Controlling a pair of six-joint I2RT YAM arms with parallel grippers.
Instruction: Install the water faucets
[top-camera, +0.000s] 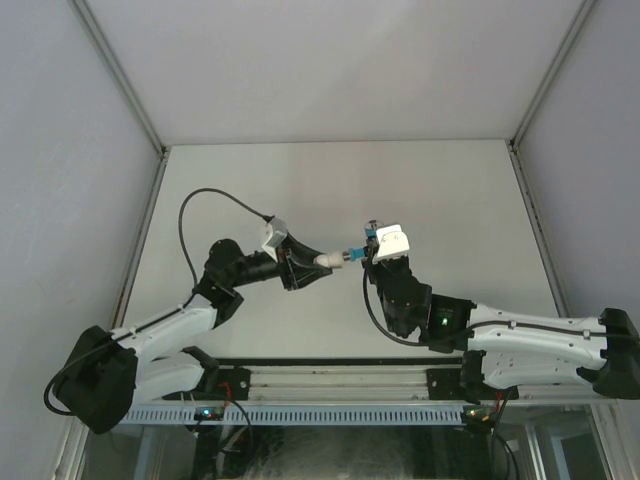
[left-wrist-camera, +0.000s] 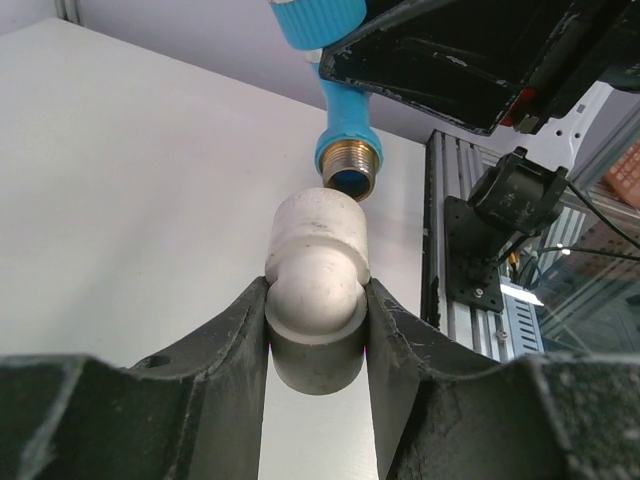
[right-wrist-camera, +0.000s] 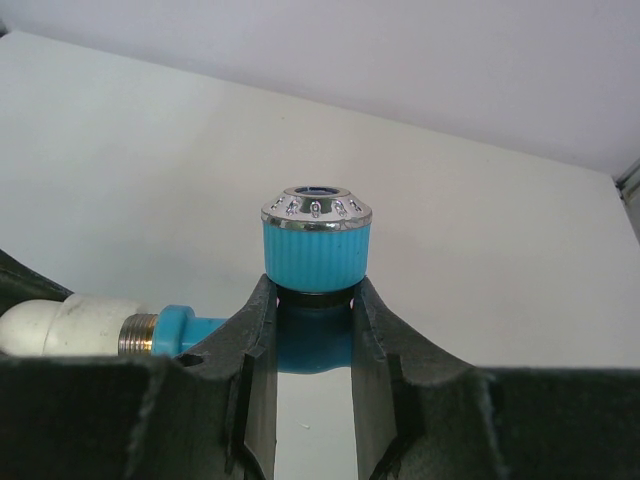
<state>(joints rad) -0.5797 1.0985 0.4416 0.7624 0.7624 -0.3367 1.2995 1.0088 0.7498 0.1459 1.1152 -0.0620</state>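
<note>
White left arm (top-camera: 165, 325) and right arm (top-camera: 530, 337), black joints, looping black cable (top-camera: 183, 225) (matte black jaws).

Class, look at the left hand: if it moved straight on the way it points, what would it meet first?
The threaded end of the blue faucet, which the right hand holds. The white pipe fitting gripped in the left hand would reach it first. They look nearly touching, though depth is unclear.

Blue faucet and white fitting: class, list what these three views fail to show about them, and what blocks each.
- Right wrist view: the faucet spout and lower body, hidden behind the fingers of the right claw.
- Left wrist view: the faucet handle, cut by the top edge and covered by the right claw.
- Top view: whether the thread enters the fitting, too small to tell.
</note>
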